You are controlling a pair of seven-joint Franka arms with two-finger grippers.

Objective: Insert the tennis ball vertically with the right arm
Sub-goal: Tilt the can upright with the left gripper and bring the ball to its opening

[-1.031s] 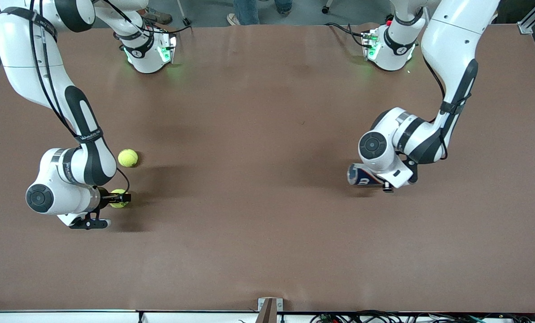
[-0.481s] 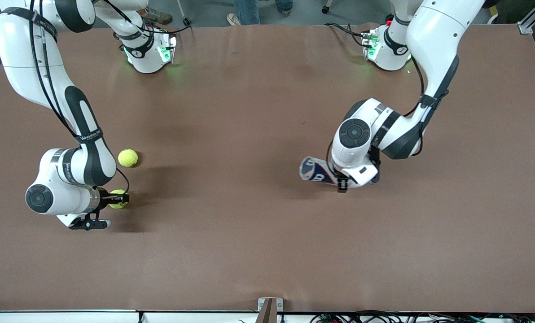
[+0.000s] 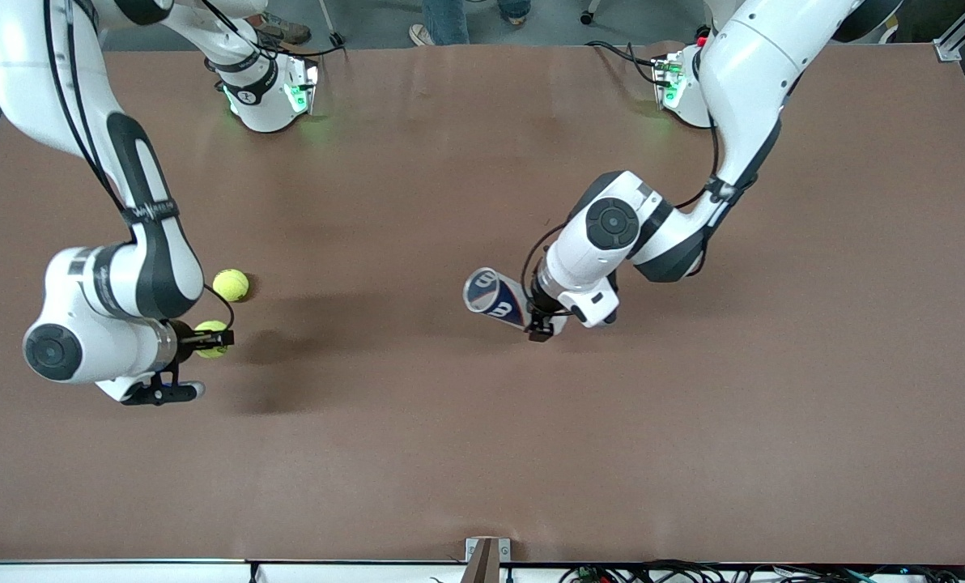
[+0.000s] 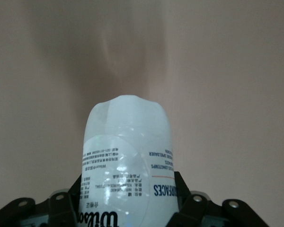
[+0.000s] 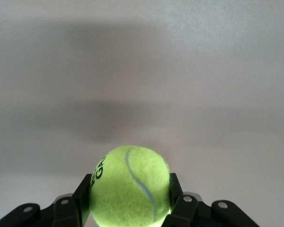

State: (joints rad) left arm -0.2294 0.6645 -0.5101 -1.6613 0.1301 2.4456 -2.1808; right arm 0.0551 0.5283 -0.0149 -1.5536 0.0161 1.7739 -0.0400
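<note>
Held tennis ball [image 3: 211,338] sat at mid-left of the front frame, clamped in the right gripper [image 3: 214,340], well above the brown table [image 3: 482,453]; right arm [image 3: 118,283] came down the left edge. Second tennis ball [image 3: 231,285] lay on the table just above it. Near frame centre, the left gripper [image 3: 537,317] was clenched on a tilted tennis ball can [image 3: 495,296], over the table.
</note>
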